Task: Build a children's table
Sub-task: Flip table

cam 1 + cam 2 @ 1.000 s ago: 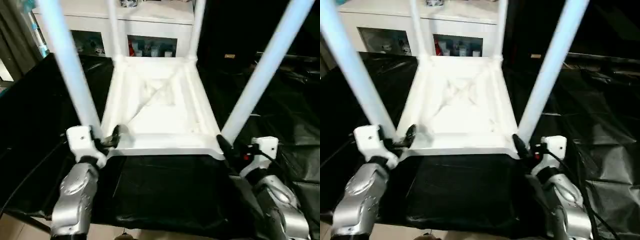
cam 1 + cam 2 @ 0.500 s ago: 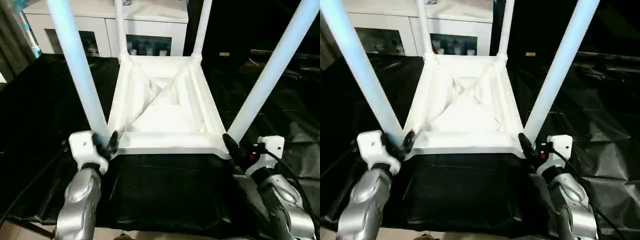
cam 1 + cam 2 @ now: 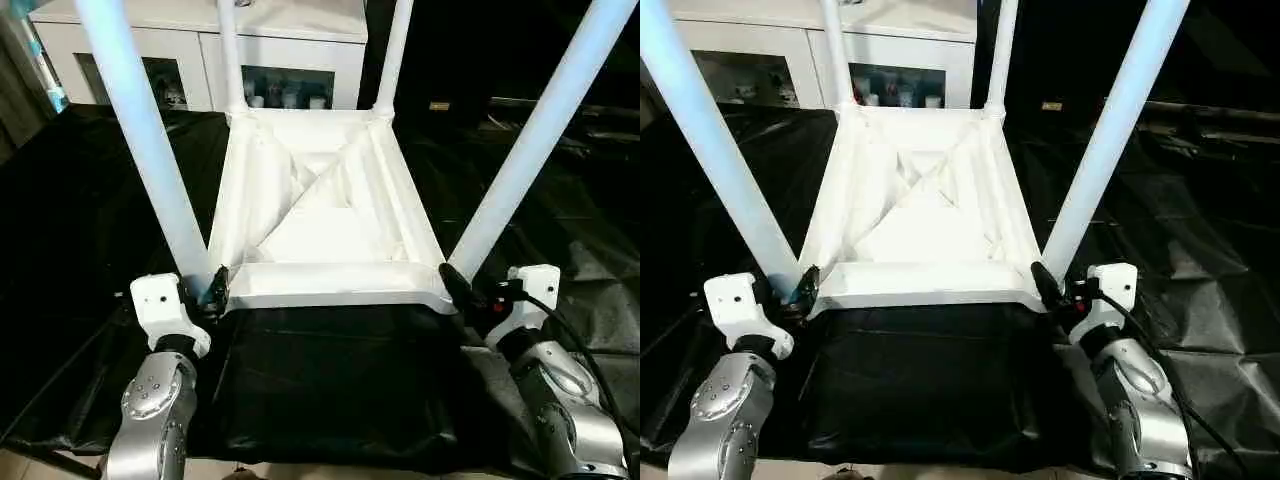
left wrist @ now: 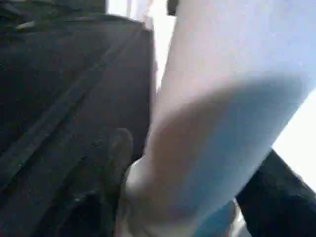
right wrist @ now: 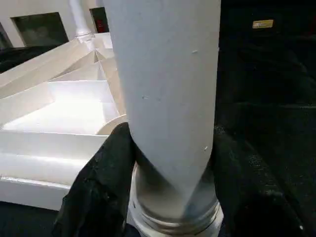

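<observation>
Change: over the last second the left end effector (image 3: 213, 290) had narrowed its fingers around the base of the near-left leg (image 3: 150, 160); a second earlier those fingers stood wider, one of them reaching over the top's near edge. The right end effector (image 3: 455, 288) had kept the same hold.
Meaning for the task: all four legs stood in their corner sockets, so assembly looked nearly finished; I judged the robot was seating or tightening the two near legs, or preparing to lift and turn the table over.
Children's table (image 3: 325, 215): upside down on the black-covered bench (image 3: 330, 390), legs pointing up, in front of a white cabinet (image 3: 290, 40).
Left end effector: black fingers on either side of the near-left leg just above its socket; whether they pressed it firmly, I could not tell.
Right end effector: clamped on the near-right leg (image 5: 168, 89) right above its collar, one finger on each side.
</observation>
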Controlling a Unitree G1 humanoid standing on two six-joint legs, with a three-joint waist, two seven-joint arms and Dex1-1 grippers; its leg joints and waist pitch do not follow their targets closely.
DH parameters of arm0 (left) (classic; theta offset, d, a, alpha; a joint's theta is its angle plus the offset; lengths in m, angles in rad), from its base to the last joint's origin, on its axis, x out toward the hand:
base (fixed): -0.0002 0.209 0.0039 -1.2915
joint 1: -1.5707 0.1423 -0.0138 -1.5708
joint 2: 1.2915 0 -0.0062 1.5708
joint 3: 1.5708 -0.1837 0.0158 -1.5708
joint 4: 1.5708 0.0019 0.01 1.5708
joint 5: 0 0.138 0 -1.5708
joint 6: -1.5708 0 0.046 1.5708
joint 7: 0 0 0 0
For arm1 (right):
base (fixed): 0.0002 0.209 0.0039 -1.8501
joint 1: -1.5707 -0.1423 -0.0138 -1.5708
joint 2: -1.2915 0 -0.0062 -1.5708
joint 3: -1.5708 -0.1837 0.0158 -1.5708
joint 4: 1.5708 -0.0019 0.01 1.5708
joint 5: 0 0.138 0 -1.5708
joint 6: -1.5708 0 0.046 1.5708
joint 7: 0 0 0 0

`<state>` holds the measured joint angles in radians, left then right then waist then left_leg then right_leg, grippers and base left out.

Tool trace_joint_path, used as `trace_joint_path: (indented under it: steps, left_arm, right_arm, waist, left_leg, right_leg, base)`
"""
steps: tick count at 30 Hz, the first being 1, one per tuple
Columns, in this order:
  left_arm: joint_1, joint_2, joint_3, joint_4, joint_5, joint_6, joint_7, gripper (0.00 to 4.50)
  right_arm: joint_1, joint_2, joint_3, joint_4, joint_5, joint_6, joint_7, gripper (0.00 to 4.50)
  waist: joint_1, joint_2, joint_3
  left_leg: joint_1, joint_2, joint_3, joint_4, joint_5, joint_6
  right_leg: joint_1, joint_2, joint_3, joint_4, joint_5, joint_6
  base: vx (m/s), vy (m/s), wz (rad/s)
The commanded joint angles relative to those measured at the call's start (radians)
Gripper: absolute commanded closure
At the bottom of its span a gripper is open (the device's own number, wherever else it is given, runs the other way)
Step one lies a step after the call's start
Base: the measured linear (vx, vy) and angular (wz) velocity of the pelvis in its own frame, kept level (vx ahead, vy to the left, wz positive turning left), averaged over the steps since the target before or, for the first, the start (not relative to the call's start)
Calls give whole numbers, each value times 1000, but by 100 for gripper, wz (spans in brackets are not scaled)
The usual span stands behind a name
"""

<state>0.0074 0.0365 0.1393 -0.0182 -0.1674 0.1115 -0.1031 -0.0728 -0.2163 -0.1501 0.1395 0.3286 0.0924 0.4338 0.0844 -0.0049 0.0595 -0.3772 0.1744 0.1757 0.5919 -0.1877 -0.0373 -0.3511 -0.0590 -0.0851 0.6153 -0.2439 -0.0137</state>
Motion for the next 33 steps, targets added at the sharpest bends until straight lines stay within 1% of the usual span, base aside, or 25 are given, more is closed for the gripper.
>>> trace_joint_path:
  steps: [1,2,7,11,12,13,14,15,17,19,20,21,22,23,24,25,26,27,28,29,30,31,32,33]
  left_arm:
    - [-14,1,8,-39,-27,-15,-8,160]
    - [-17,7,3,-38,-21,-19,-11,169]
    - [-29,37,-19,-34,2,-32,-36,178]
    - [-28,51,-24,-31,16,-24,-46,193]
    - [-28,51,-24,-31,16,-24,-46,194]
    - [-28,52,-25,-31,18,-24,-47,196]
    - [-27,52,-26,-31,18,-24,-47,197]
    - [-27,54,-29,-32,16,-24,-45,198]
    - [-27,56,-30,-33,14,-22,-45,199]
    - [-29,50,-29,-35,3,-14,-49,200]
    - [-29,50,-29,-35,3,-14,-49,200]
    - [-37,38,-19,-36,-16,-2,-46,200]
    - [-40,33,-15,-35,-22,2,-45,207]
    - [-40,32,-14,-35,-23,3,-45,213]
    - [-43,27,-8,-35,-32,8,-42,216]
    - [-48,21,1,-36,-46,17,-39,217]
    - [-49,19,4,-36,-50,20,-38,217]
    - [-54,14,14,-33,-65,27,-34,217]
    - [-58,8,23,-31,-79,32,-30,218]
    - [-63,1,35,-30,-98,41,-27,218]
    - [-66,-1,39,-29,-105,45,-26,218]
    - [-69,-4,43,-30,-116,48,-28,219]
    - [-72,-8,47,-30,-125,52,-28,219]
    - [-77,-17,54,-30,-143,59,-36,219]
  right_arm:
    - [-6,-11,-18,-16,3,-9,-7,254]
    - [-2,-10,-19,-18,4,-11,-7,254]
    - [5,-10,-24,-17,3,-15,-8,254]
    - [4,-11,-21,-15,-1,-18,-7,254]
    - [4,-11,-21,-15,-1,-18,-7,254]
    - [3,-11,-21,-14,-2,-18,-7,254]
    - [3,-11,-19,-15,-4,-15,-8,254]
    - [5,-14,-14,-18,-8,-9,-9,219]
    - [9,-15,-2,-23,2,-11,20,184]
    - [24,-16,15,-39,8,-23,54,164]
    - [24,-16,15,-39,8,-23,54,164]
    - [42,-14,10,-55,23,-30,72,149]
    - [48,-16,8,-60,27,-34,79,141]
    - [48,-16,8,-60,28,-35,80,131]
    - [59,-19,4,-67,39,-38,95,120]
    - [81,-27,-6,-82,59,-41,125,110]
    - [87,-30,-9,-85,65,-42,133,104]
    - [105,-37,-24,-90,80,-49,154,97]
    - [120,-44,-40,-91,90,-58,168,87]
    - [137,-51,-67,-93,111,-59,180,77]
    - [143,-53,-77,-93,119,-58,183,77]
    - [151,-61,-100,-90,123,-61,178,60]
    - [154,-65,-119,-88,132,-60,174,52]
    - [152,-68,-159,-87,166,-50,164,46]
  waist:
    - [-1,-1,-56]
    - [-1,2,-56]
    - [0,3,-57]
    - [0,4,-58]
    - [0,6,-59]
    - [0,4,-60]
    - [1,5,-60]
    - [1,6,-61]
    - [2,6,-62]
    - [2,6,-61]
    - [2,5,-61]
    - [3,5,-61]
    - [3,11,-62]
    - [3,8,-62]
    - [3,9,-62]
    - [3,9,-61]
    - [7,9,-60]
    - [7,14,-61]
    - [6,11,-60]
    - [7,10,-59]
    - [7,9,-59]
    - [8,12,-59]
    - [6,13,-58]
    - [5,15,-58]
  left_leg:
    - [14,74,-29,-67,-114,66]
    - [14,74,-29,-67,-115,65]
    - [16,74,-30,-67,-114,64]
    - [15,74,-30,-66,-106,64]
    - [15,74,-30,-65,-107,63]
    - [16,74,-30,-66,-107,64]
    - [15,74,-30,-65,-104,63]
    - [15,74,-30,-65,-103,63]
    - [16,75,-30,-64,-100,64]
    - [14,74,-30,-64,-103,68]
    - [14,74,-30,-64,-105,70]
    - [14,74,-30,-64,-104,71]
    - [16,76,-30,-64,-112,72]
    - [14,75,-31,-64,-115,74]
    - [14,75,-31,-64,-117,74]
    - [14,75,-30,-65,-122,74]
    - [16,76,-30,-64,-130,74]
    - [13,74,-31,-64,-131,76]
    - [13,75,-31,-65,-136,77]
    - [13,75,-30,-65,-150,77]
    - [11,74,-31,-65,-152,80]
    - [11,73,-31,-65,-150,81]
    - [11,72,-30,-64,-153,81]
    - [9,70,-30,-64,-156,79]
  right_leg:
    - [28,-99,66,-69,19,-175]
    - [28,-99,66,-69,27,-178]
    - [29,-99,66,-67,41,-180]
    - [30,-99,66,-64,62,-188]
    - [30,-99,66,-64,62,-187]
    - [31,-99,66,-64,62,-187]
    - [31,-99,66,-63,64,-189]
    - [31,-99,66,-62,69,-190]
    - [32,-100,65,-61,79,-193]
    - [33,-100,66,-61,84,-195]
    - [32,-101,66,-62,79,-194]
    - [33,-100,66,-62,78,-192]
    - [32,-101,66,-64,75,-190]
    - [33,-101,65,-63,75,-192]
    - [32,-99,64,-63,66,-194]
    - [33,-101,65,-64,60,-193]
    - [32,-102,66,-66,50,-190]
    - [34,-102,66,-66,45,-191]
    - [33,-102,65,-69,37,-189]
    - [33,-103,66,-71,21,-187]
    - [34,-104,65,-72,9,-189]
    - [33,-103,65,-72,1,-189]
    - [32,-102,64,-75,-18,-188]
    - [34,-102,63,-76,-40,-186]
  base:
    - [0,0,0]
    - [0,0,0]
    - [0,0,0]
    - [0,0,0]
    - [0,0,0]
    - [0,0,0]
    - [0,0,0]
    - [0,0,0]
    - [0,0,0]
    - [0,0,0]
    - [0,0,0]
    - [0,0,0]
    - [0,0,0]
    - [0,0,0]
    - [0,0,0]
    - [0,0,0]
    - [0,0,0]
    - [0,0,0]
    - [0,0,0]
    - [0,0,0]
    - [0,0,0]
    - [0,0,0]
    - [0,0,0]
    - [0,0,0]
